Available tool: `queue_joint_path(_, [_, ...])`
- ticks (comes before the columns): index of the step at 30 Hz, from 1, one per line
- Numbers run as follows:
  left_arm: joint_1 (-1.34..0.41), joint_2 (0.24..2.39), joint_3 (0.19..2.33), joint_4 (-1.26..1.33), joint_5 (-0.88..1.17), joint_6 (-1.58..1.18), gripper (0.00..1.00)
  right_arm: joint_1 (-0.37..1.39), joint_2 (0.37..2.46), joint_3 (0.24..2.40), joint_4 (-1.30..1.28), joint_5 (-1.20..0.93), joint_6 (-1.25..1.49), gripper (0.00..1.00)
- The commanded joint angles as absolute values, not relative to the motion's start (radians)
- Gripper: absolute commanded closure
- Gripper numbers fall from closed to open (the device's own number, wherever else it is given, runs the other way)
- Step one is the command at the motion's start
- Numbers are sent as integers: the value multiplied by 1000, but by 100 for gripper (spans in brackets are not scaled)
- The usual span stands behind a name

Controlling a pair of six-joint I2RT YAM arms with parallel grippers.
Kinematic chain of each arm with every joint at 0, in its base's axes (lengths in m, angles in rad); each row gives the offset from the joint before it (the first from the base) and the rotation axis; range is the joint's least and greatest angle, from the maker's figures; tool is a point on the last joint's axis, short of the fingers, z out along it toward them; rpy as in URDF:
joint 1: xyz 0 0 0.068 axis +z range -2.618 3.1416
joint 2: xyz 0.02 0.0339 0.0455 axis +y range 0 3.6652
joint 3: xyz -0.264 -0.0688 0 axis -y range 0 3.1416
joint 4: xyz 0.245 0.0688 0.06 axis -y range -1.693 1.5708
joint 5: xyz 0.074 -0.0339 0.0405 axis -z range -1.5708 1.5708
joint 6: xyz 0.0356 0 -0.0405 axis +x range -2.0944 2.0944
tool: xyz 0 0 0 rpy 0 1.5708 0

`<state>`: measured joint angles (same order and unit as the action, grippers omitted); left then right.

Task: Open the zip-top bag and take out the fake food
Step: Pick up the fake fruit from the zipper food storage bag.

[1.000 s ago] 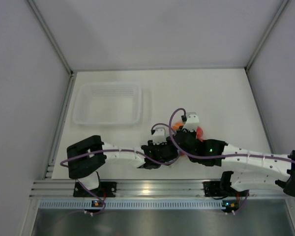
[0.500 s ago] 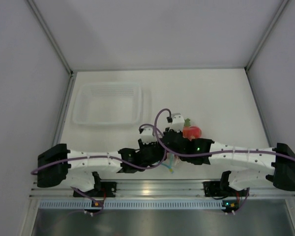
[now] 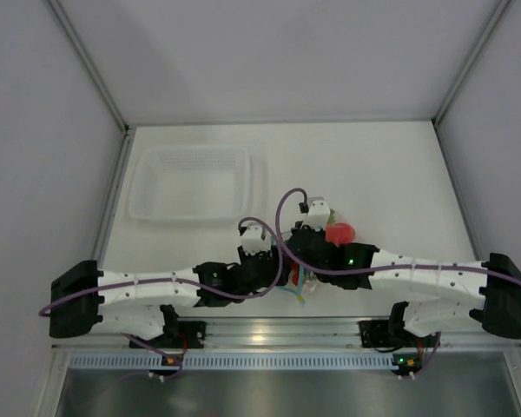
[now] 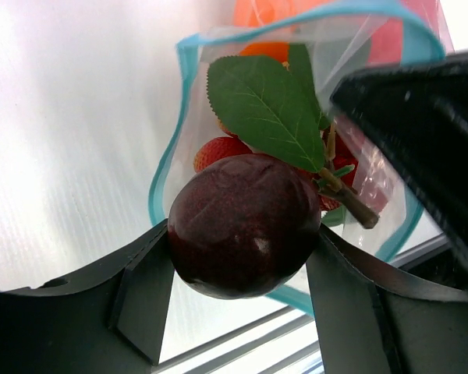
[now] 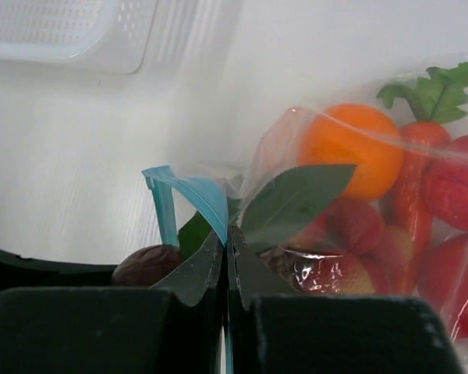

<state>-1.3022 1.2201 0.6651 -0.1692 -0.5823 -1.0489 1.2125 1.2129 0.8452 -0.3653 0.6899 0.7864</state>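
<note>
1. Table [image 3: 373,165]: white surface. A white rigid tray [image 3: 189,184] sits in the upper left of the overhead view, well apart from both arms. The arms meet at the lower centre of that frame.
2. Zip-top bag [image 5: 327,132]: clear soft plastic, filling the right half of the right wrist view. In the overhead view it lies at lower centre between the two wrists, mostly hidden by them. Its teal-blue zip strip [image 4: 165,167] traces an open loop in the left wrist view, so the mouth stands parted.
3. Right pincer [image 5: 226,245]: fingers pressed together at the lower centre of its own view, pinching the bag's edge at the zip strip.
4. Left pincer [image 4: 242,261]: closed on the dark purple-brown piece [image 4: 246,234], with one finger touching each side. The piece sits at lower centre of the frame, in front of the bag's mouth. I cannot tell whether it is clear of the rim.
5. Fake food inside the bag, in the right wrist view:
   - an orange [image 5: 347,152] at upper centre;
   - a carrot [image 5: 409,195] just right of it, green top toward the upper right;
   - red round fruits [image 5: 456,191] at the right edge;
   - a green leaf [image 5: 292,202] at centre, above a red berry cluster [image 5: 327,269].
</note>
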Motion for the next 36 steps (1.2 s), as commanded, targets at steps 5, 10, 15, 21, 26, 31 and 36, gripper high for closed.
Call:
queue_joint_path(5, [-1261,1129,632,-219,-519,-973,100,1144,1172,851,-331,716,767,100])
queue_joint_path(10, [-1184,1160,656,-219,-468,-916,100,1146,1180,847,-290,649,742,100])
queue_joint_path(15, [-1177,1198,751,-218,-433,-833,100,1124,1141,838,-236,516,741,100])
queue_joint_path(21, [-1154,1216,925,-224,-374,-704,100,1085,1034,848,-176,373,787,100])
queue_joint_path(26, [-1126,1246,1090,-345,-374,-652,100,1002,967,874,-199,324,825,100])
queue_joint_path(31, [-1054,1291,1147,-417,-220,-591,100,925,893,868,-253,339,856,100])
queue_joint_path(36, [-1000,1341,1198,-504,-84,-523,100,813,874,818,-267,344,888,100])
